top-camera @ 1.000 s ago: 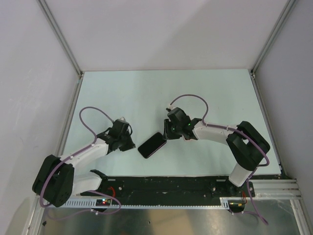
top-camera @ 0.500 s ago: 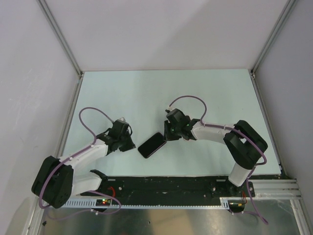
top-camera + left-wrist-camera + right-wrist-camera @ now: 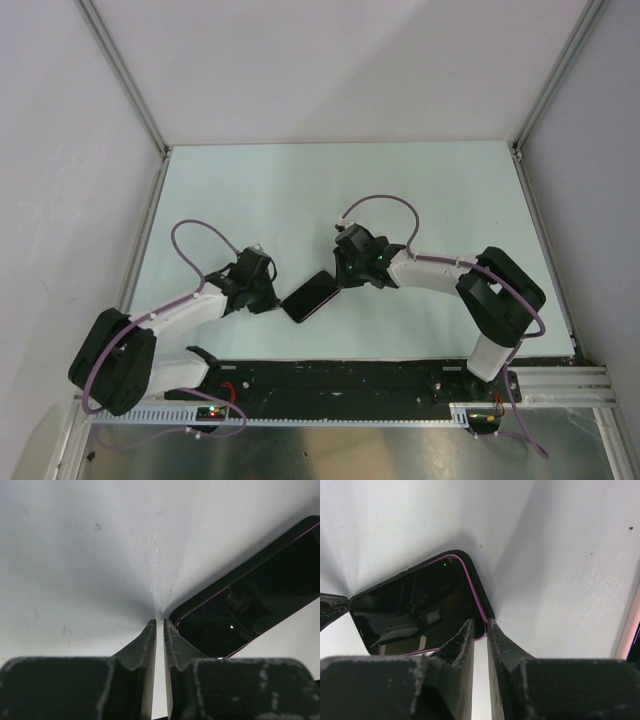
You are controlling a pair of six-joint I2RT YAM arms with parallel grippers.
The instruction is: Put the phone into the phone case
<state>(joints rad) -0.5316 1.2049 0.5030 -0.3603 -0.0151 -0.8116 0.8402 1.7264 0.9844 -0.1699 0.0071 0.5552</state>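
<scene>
The jaws of the left gripper (image 3: 160, 621) are seen almost pressed together, with only a thin slit between them and nothing inside it. Their tips are held down at the bench (image 3: 100, 555), just beside one round corner of the phone (image 3: 255, 597). The jaws of the right gripper (image 3: 480, 624) are also drawn close, with a thin gap left, and their tips are placed right at another corner of the phone. Whether the edge is pinched there cannot be told. The phone is laid flat on the bench with its dark, shiny screen up, slanted, between the two grippers and near the front middle of the bench. A thin pink line (image 3: 476, 597) is seen around the screen, and a dark rim (image 3: 481, 586) is seen outside it (whether this rim is part of the phone or something around it cannot be told). From above, the left arm (image 3: 180, 312) is stretched in from the left and the right arm (image 3: 435, 270) from the right, so the phone is met at both ends. White walls (image 3: 330, 70) are stood around the bench.
</scene>
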